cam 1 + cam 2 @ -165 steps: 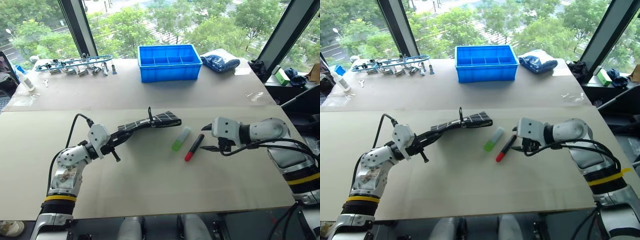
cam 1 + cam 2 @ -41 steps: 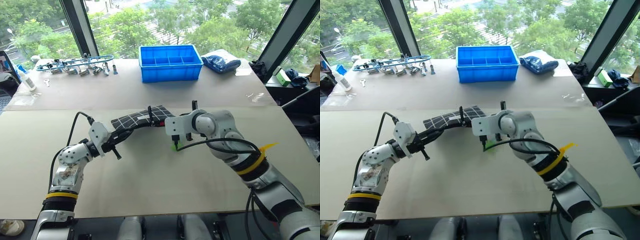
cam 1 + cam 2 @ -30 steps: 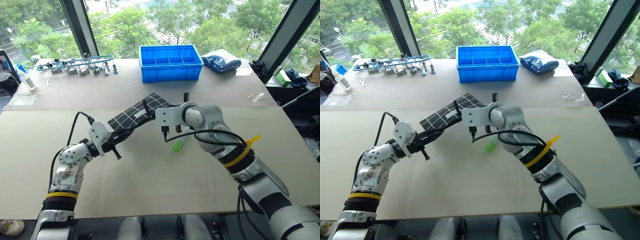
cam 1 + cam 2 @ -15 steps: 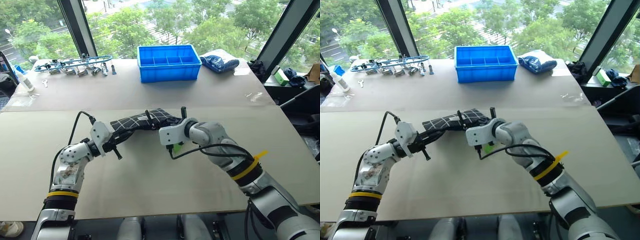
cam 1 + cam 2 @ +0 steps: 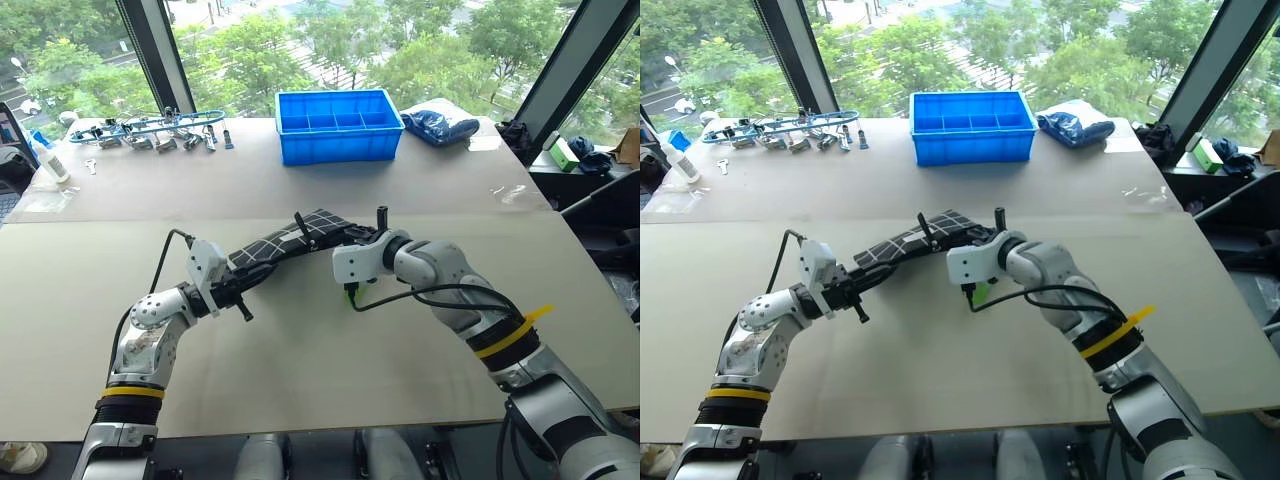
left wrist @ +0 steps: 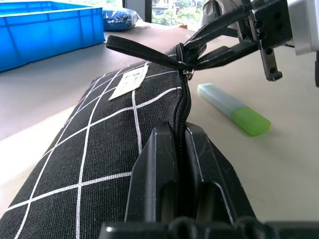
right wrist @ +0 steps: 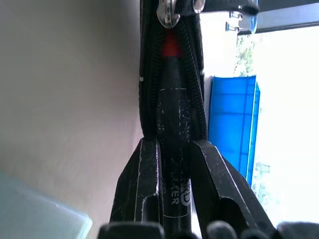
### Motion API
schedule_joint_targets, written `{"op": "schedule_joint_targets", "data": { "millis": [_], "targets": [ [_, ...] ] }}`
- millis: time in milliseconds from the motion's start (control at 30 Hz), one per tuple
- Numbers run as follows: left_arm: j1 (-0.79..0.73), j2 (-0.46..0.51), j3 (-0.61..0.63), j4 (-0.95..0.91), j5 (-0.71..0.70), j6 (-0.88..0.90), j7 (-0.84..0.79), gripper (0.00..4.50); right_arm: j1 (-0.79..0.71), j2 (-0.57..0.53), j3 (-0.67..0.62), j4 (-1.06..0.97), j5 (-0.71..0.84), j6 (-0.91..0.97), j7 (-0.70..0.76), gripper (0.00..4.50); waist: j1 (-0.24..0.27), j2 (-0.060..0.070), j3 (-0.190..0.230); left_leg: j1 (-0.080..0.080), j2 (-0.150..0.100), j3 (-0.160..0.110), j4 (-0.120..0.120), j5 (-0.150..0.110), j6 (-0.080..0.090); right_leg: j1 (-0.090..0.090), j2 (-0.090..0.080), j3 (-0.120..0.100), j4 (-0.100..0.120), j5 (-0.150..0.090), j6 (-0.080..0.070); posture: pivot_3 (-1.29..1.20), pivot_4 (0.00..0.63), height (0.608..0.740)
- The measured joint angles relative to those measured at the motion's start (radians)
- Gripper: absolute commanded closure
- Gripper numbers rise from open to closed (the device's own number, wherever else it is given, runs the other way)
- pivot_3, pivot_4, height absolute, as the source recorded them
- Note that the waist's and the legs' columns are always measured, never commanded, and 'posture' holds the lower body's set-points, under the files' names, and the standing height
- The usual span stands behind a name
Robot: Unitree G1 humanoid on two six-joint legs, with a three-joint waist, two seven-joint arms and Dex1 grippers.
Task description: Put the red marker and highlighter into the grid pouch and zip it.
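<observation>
- Left gripper point(image 6: 180, 149): clamped on the zipper edge of the grid pouch point(image 5: 290, 243), holding it off the table point(image 5: 300, 370), centre of the head view.
- Right gripper point(image 7: 172, 169): fingers pinched on the barrel of the red marker point(image 7: 172, 129), red tip already between the parted zipper teeth, just below the zipper pull point(image 7: 168, 10).
- Highlighter point(image 6: 233, 108): lying flat on the table beside the pouch mouth, lower right of it in the left wrist view; not yet packed.
- Step in hand, by my judgement: feeding the marker into the pouch. Best to keep the barrel in line with the zipper slot, push lengthwise, and let go only once the barrel is well inside; the left grip should hold the mouth steady and taut.
- Risk, judged: the fingers may foul the zipper edges before the marker is fully in.
- Hard to make out: how deep the pouch opening runs, and how much of the marker is inside. From the head views the marker and most of the highlighter are masked by the right wrist.
</observation>
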Motion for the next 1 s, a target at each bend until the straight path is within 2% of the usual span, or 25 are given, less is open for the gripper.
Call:
{"op": "schedule_joint_targets", "data": {
  "millis": [333, 533, 833, 1000],
  "targets": [
    [0.0, -0.014, 0.006, -0.012, -0.006, -0.001, 0.002, 4.5, 0.015, 0.088, -0.007, -0.037, 0.075, -0.023, 0.042, 4.07, 0.0, 0.0, 0.0, 0.0, 0.0, 0.0, 0.0, 0.0, 0.0, 0.0, 0.0, 0.0, 0.0, 0.0, 0.0, 0.0, 0.15, 0.74],
    [0.0, -0.015, 0.012, -0.013, -0.006, -0.001, 0.002, 4.5, -0.033, 0.087, 0.02, 0.01, 0.05, -0.099, 0.028, 4.07, 0.0, 0.0, 0.0, 0.0, 0.0, 0.0, 0.0, 0.0, 0.0, 0.0, 0.0, 0.0, 0.0, 0.0, 0.0, 0.0, 0.15, 0.74],
    [-0.001, -0.025, 0.01, -0.013, -0.006, -0.001, 0.001, 4.5, -0.148, 0.022, 0.068, 0.204, -0.044, -0.362, -0.118, 4.07, 0.0, 0.0, 0.0, 0.0, 0.0, 0.0, 0.0, 0.001, -0.001, 0.0, 0.0, 0.0, 0.0, 0.0, 0.0, 0.0, 0.15, 0.74],
    [-0.001, -0.028, -0.006, -0.013, -0.003, 0.0, -0.011, 4.5, -0.158, -0.038, 0.105, 0.284, -0.085, -0.528, -0.196, 4.07, -0.002, 0.0, 0.0, 0.0, 0.0, 0.001, 0.0, 0.001, -0.002, 0.0, 0.0, 0.001, 0.0, 0.0, 0.0, 0.0, 0.15, 0.74]
  ]
}}
